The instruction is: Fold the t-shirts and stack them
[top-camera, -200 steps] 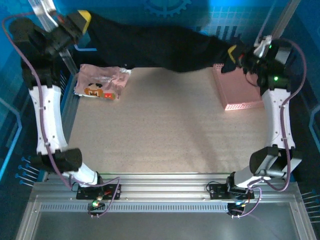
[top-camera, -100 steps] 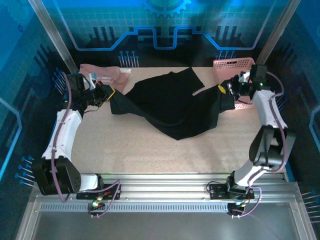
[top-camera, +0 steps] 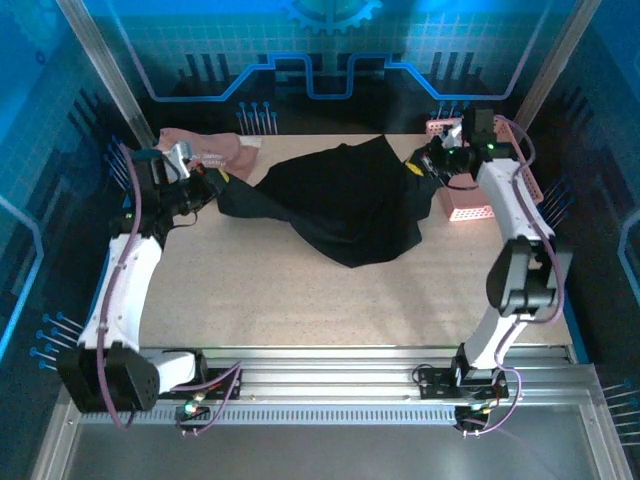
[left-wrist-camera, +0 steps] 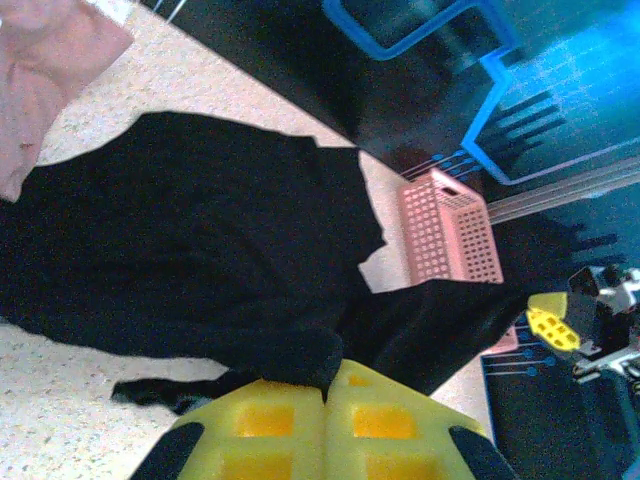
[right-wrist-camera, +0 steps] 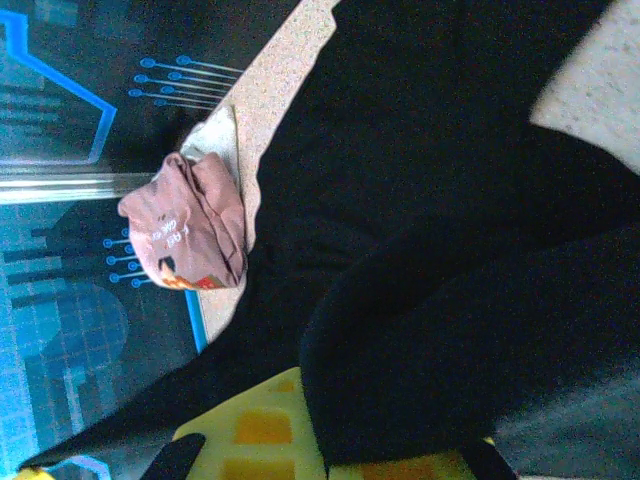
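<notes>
Pink basket (top-camera: 468, 205) far right, inside unclear, black shirt (top-camera: 340, 205) spread beside it, ends clamped in left gripper (top-camera: 218, 186) and right gripper (top-camera: 420, 168), pink shirt (top-camera: 205, 150) crumpled far left.

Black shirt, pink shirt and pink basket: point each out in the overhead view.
black shirt (top-camera: 340, 205), top external view, middle of the spread cloth.
pink shirt (top-camera: 215, 147), top external view, bunched middle.
pink basket (top-camera: 468, 205), top external view, near side wall.
</notes>
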Controlling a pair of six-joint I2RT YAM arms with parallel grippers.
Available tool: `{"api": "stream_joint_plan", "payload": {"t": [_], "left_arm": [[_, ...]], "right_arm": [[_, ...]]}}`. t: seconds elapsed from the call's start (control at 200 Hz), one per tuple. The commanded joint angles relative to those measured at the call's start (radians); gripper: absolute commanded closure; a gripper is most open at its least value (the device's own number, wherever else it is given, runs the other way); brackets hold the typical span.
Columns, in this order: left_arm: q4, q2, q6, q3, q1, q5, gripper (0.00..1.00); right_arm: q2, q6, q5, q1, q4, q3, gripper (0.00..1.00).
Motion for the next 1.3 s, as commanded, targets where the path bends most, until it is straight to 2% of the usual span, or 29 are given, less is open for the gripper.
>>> {"api": "stream_joint_plan", "payload": {"t": [0.0, 0.235, 0.325, 0.46, 0.6, 0.695, 0.805, 0.91, 0.96, 0.99, 1.04, 1.09, 1.191, 1.296], "left_arm": [[-0.006, -0.071, -0.019, -0.052, -0.012, 0.035, 1.0], [-0.042, -0.151, -0.026, -0.028, -0.035, 0.08, 1.0], [-0.054, -0.161, -0.021, 0.004, -0.042, 0.085, 1.0], [-0.077, -0.148, 0.006, 0.091, -0.047, 0.065, 1.0], [-0.039, -0.099, 0.032, 0.131, -0.049, 0.023, 1.0], [-0.006, -0.038, 0.063, 0.132, -0.049, -0.035, 1.0], [0.056, 0.06, 0.074, 0.151, -0.051, -0.053, 1.0], [0.096, 0.166, 0.094, 0.156, -0.056, -0.092, 1.0], [0.115, 0.211, 0.104, 0.149, -0.059, -0.103, 1.0], [0.124, 0.237, 0.106, 0.144, -0.061, -0.116, 1.0], [0.137, 0.273, 0.107, 0.131, -0.064, -0.134, 1.0], [0.155, 0.302, 0.111, 0.113, -0.067, -0.143, 1.0], [0.162, 0.329, 0.109, 0.08, -0.069, -0.155, 1.0], [0.172, 0.312, 0.099, 0.02, -0.07, -0.147, 1.0]], "right_arm": [[-0.18, -0.043, 0.003, -0.009, -0.076, -0.085, 0.97], [-0.456, -0.027, -0.039, -0.012, -0.155, -0.24, 0.99], [-0.513, -0.005, -0.066, -0.014, -0.175, -0.263, 0.99], [-0.523, -0.01, -0.075, -0.033, -0.217, -0.195, 1.0], [-0.42, -0.048, -0.066, -0.047, -0.261, -0.097, 1.0], [-0.312, -0.057, -0.055, -0.049, -0.218, -0.042, 1.0], [-0.091, -0.081, -0.039, -0.038, -0.18, 0.098, 1.0], [0.175, -0.115, -0.018, -0.019, -0.219, 0.319, 0.97], [0.302, -0.132, 0.011, -0.004, -0.259, 0.441, 0.9], [0.374, -0.139, 0.014, 0.005, -0.279, 0.519, 0.79], [0.469, -0.161, 0.001, 0.023, -0.283, 0.632, 0.51], [0.525, -0.173, 0.018, 0.039, -0.297, 0.714, 0.38], [0.478, -0.229, 0.041, 0.066, -0.328, 0.738, 0.28], [0.275, -0.299, 0.124, 0.084, -0.403, 0.545, 0.26]]}}
